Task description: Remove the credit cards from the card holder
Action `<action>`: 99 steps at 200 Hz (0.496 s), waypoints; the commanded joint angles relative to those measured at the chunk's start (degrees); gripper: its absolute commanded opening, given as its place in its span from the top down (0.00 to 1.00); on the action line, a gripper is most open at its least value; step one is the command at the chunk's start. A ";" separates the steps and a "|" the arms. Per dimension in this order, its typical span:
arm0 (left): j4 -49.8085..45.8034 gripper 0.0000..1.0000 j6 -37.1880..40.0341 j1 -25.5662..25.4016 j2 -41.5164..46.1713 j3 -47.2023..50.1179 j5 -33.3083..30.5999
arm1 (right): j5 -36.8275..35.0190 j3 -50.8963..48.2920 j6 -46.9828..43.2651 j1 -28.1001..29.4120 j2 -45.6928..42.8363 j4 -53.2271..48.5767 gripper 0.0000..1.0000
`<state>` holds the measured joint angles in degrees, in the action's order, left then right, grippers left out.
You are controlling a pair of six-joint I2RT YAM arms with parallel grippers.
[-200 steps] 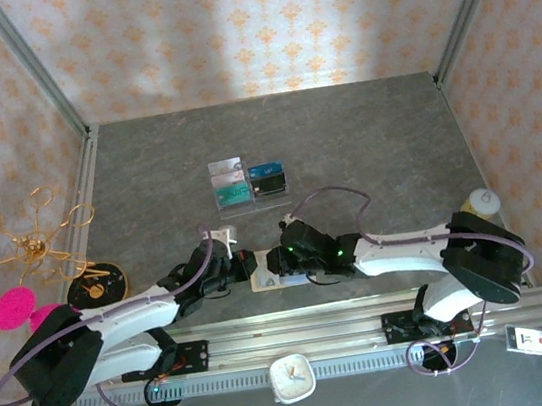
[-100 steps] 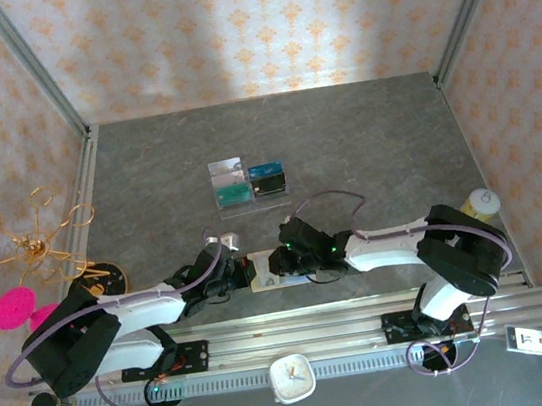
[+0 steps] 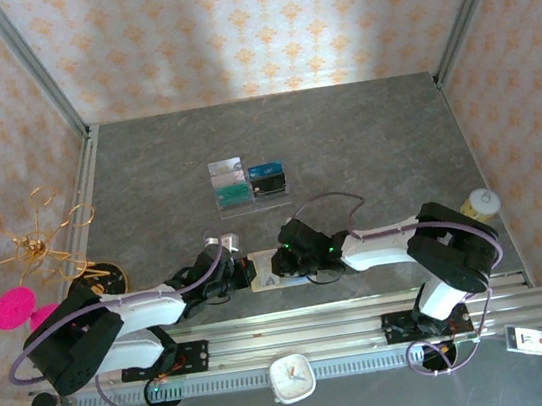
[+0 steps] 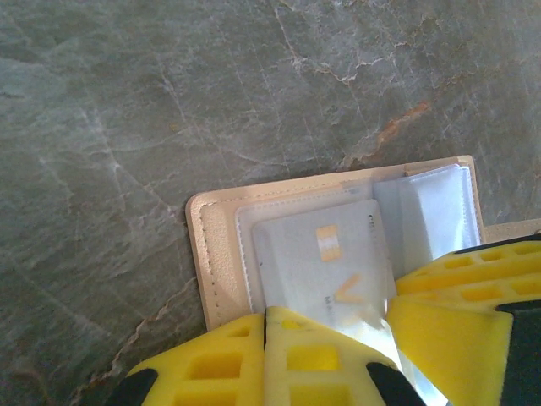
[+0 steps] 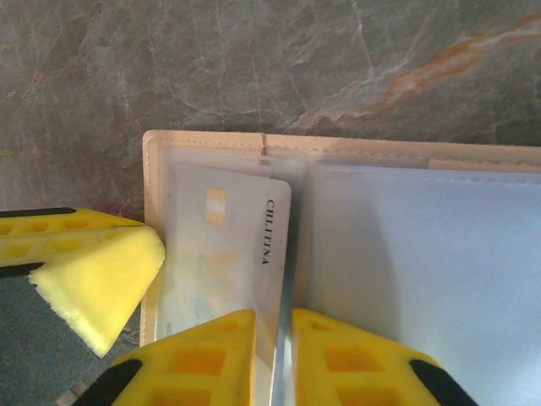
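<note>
While the card holder (image 3: 263, 271) lies open on the surface (image 3: 365, 149) close to the near edge, I reach it from both sides. My left end effector (image 4: 265, 326) sits at the holder's left end with its yellow fingers pressed together. I cannot tell whether anything is pinched between them. My right end effector (image 5: 283, 326) comes in from the right. Its fingers are closing on a thin pale edge that lines up with the long side of a credit card (image 5: 224, 254). That card is pale with a small gold chip, and most of it lies inside the holder under a clear sleeve.

Farther off, near the middle of the surface, a clear tray (image 3: 220, 210) holds several cards (image 3: 268, 173), teal, dark blue and pale. I judge the task partly done, with this card left to slide out. Whether others hide beneath it or under the neighbouring sleeve, I cannot tell.
</note>
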<state>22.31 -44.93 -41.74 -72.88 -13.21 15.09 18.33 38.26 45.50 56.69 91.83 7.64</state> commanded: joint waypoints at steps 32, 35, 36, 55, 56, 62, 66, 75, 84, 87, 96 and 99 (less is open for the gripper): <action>-0.86 1.00 0.45 -0.28 -1.81 1.85 1.00 | 1.82 -0.35 0.80 -0.58 1.39 3.11 1.00; -0.86 1.00 0.47 -0.35 -1.70 1.87 0.94 | 1.53 -0.50 0.89 -0.59 1.17 2.93 1.00; -0.86 1.00 0.46 -0.36 -1.72 1.92 0.96 | 1.40 -0.53 0.94 -0.55 1.12 2.88 1.00; -1.12 1.00 0.34 -0.32 -0.90 1.96 0.79 | -2.31 -2.23 2.13 -0.70 -1.96 0.93 1.00; -1.12 1.00 0.36 -0.34 -0.88 1.96 0.76 | -2.45 -2.36 2.18 -0.74 -2.16 0.91 1.00; -1.12 1.00 0.37 -0.33 -0.56 1.96 0.67 | -3.47 -3.20 2.68 -0.94 -3.39 0.49 1.00; -1.29 1.00 0.44 -0.36 -0.42 1.89 0.64 | -4.06 -3.66 2.97 -1.02 -4.20 0.05 1.00; -1.56 1.00 0.62 -0.27 -0.11 1.72 0.39 | -4.97 -4.60 3.53 -1.27 -5.67 -0.87 1.00; -2.01 1.00 0.87 -0.27 0.18 1.49 0.33 | -5.97 -5.10 3.68 -1.30 -6.92 -2.15 1.00; -2.14 1.00 0.94 -0.21 0.30 1.40 0.29 | -6.20 -5.17 3.76 -1.30 -7.29 -2.59 1.00; -2.68 1.00 1.19 -0.18 0.71 1.09 0.24 | -6.47 -5.58 3.72 -1.23 -8.19 -3.32 1.00; -2.88 1.00 1.30 -0.13 0.81 0.98 0.22 | -6.68 -5.64 3.77 -1.23 -8.44 -3.72 1.00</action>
<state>23.44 -44.91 -41.74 -72.97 -12.69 15.20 16.25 34.09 48.03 55.79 86.37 7.38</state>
